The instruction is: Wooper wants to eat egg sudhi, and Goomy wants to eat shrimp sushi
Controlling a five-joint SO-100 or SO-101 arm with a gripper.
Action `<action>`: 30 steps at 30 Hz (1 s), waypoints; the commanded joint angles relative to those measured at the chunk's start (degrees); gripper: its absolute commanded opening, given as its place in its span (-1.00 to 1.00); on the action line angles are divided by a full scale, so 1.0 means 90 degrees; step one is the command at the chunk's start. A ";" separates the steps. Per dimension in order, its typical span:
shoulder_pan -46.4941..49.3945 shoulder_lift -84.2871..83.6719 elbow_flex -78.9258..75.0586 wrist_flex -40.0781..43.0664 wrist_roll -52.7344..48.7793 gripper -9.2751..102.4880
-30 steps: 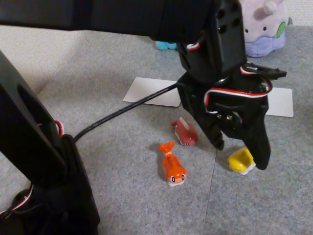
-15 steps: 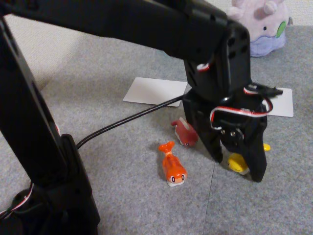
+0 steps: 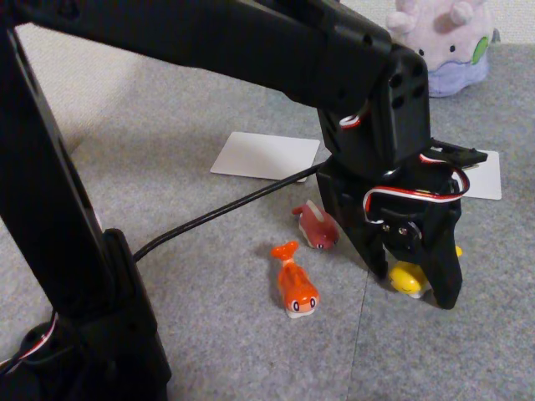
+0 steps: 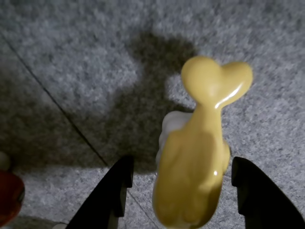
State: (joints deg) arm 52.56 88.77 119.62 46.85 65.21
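Note:
The egg sudhi, a small yellow fish toy, lies on the grey carpet between the fingers of my gripper. In the wrist view the yellow fish points its forked tail away from me, and the gripper is open, with a black finger on each side and a gap on the left. The shrimp sushi, an orange fish toy, lies left of the gripper. Goomy, a lavender plush, sits at the back right. Wooper is out of view.
A pink-red fish toy lies just behind the orange one, close to the gripper's left finger; a reddish toy edge shows in the wrist view. Two white cards lie flat on the carpet. The arm's base stands front left.
The gripper has come down and shifted slightly, so its fingers now straddle the yellow fish near the carpet. The other two fish toys have not moved.

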 commanded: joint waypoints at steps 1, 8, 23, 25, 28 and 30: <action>-0.0010 0.0039 -0.0322 -0.0176 0.0029 -0.40; 0.0088 -0.0078 -0.0684 -0.0225 0.0049 -0.51; 0.0078 -0.0078 -0.0625 -0.0088 0.0234 -0.68; 0.0078 -0.0078 -0.0625 -0.0088 0.0234 -0.75; 0.0078 -0.0078 -0.0625 -0.0088 0.0234 -0.78; 0.0078 -0.0078 -0.0625 -0.0088 0.0234 -0.78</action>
State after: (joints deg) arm 52.91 87.63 116.98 46.23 66.80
